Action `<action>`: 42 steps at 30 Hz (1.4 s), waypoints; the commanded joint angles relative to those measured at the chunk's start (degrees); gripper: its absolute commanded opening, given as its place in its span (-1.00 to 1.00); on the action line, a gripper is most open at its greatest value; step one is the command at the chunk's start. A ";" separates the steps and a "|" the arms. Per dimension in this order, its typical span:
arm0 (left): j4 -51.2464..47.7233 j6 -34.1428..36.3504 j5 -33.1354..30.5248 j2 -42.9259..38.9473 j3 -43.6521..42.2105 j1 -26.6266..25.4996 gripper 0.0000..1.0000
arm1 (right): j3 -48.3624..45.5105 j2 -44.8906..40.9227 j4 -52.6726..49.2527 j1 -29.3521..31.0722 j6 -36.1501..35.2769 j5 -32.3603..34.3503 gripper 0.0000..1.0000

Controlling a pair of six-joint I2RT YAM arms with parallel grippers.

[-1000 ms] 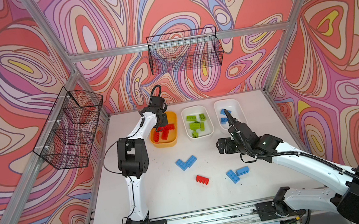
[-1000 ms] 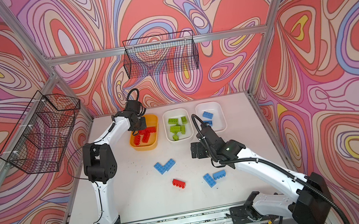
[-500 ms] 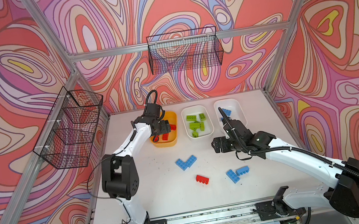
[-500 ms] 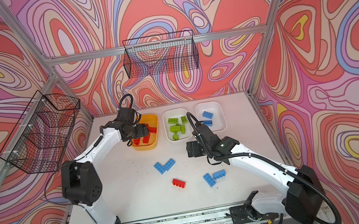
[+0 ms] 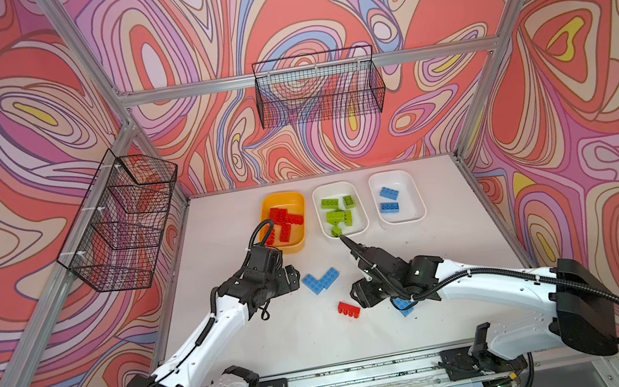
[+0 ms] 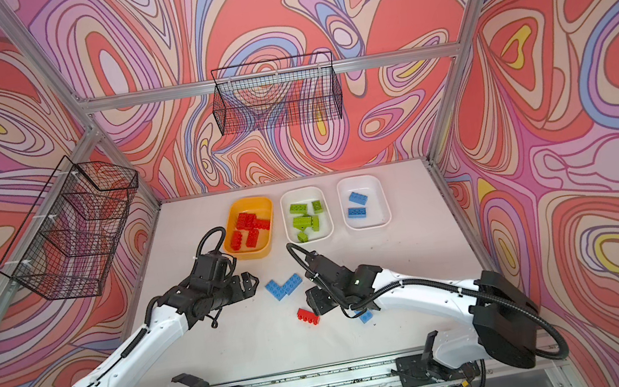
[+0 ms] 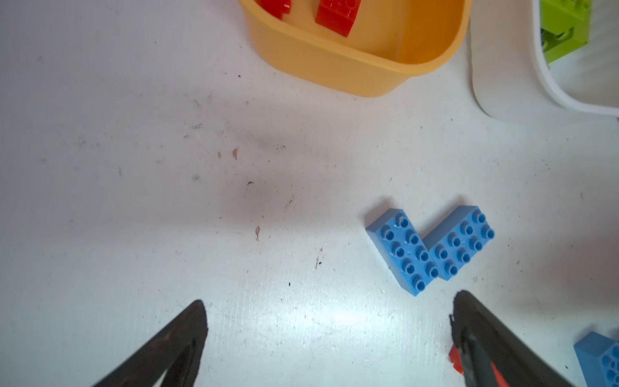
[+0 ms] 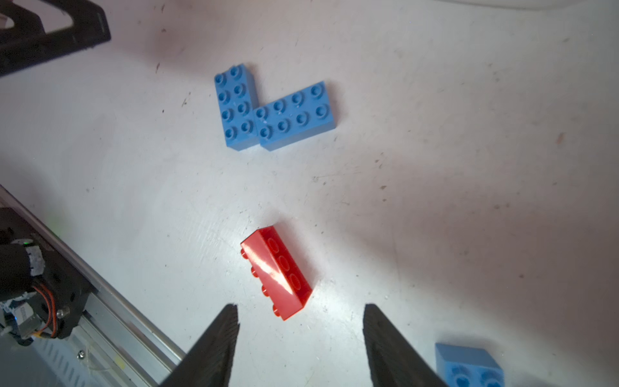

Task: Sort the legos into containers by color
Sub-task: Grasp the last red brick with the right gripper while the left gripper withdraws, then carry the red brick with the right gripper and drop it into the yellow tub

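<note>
lego (image 8: 276,273) red, just ahead of right claw (image 8: 299,306); half-wide, empty; left claw (image 7: 331,298) wide, empty

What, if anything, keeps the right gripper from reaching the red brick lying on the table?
Nothing that shows, so probably yes. The red brick lies on its side just ahead of the right gripper, whose jaws stand apart and empty. The two blue bricks lie farther off, out of the way.
</note>
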 commanded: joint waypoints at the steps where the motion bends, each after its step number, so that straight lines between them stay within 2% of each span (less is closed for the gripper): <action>1: -1.18 -3.85 -1.68 -4.70 -2.96 -0.22 1.00 | -0.21 3.11 2.36 3.47 1.02 2.33 0.20; 9: -2.34 -6.98 -1.78 -14.64 -9.32 -0.28 1.00 | -1.18 7.98 6.51 4.81 2.01 3.05 0.08; 17: -2.33 -6.40 -1.15 -13.76 -8.72 -0.26 1.00 | 0.34 14.05 8.45 4.78 0.96 3.18 0.01; 24: -1.99 -6.19 -1.39 -12.73 -8.98 -0.30 1.00 | 2.80 18.52 7.02 4.77 0.69 4.86 -0.54; 27: -2.00 -6.21 -1.39 -12.56 -8.73 -0.28 1.00 | 4.28 18.52 5.51 4.84 1.15 5.95 -0.69; 29: -2.06 -6.25 -1.45 -12.40 -8.57 -0.26 1.00 | 5.74 17.89 4.77 4.78 1.28 6.32 -0.71; 35: -1.70 -5.67 -1.78 -11.69 -8.28 -0.25 1.00 | 17.12 18.79 -0.41 3.98 -2.38 9.63 -0.73; 38: -1.06 -5.20 -2.04 -10.86 -8.17 -0.28 1.00 | 25.50 21.70 -1.86 1.25 -5.52 9.43 -0.72; 42: 0.20 -4.87 -2.26 -9.21 -7.79 -0.29 1.00 | 38.91 30.21 -2.34 -3.75 -8.92 6.62 -0.72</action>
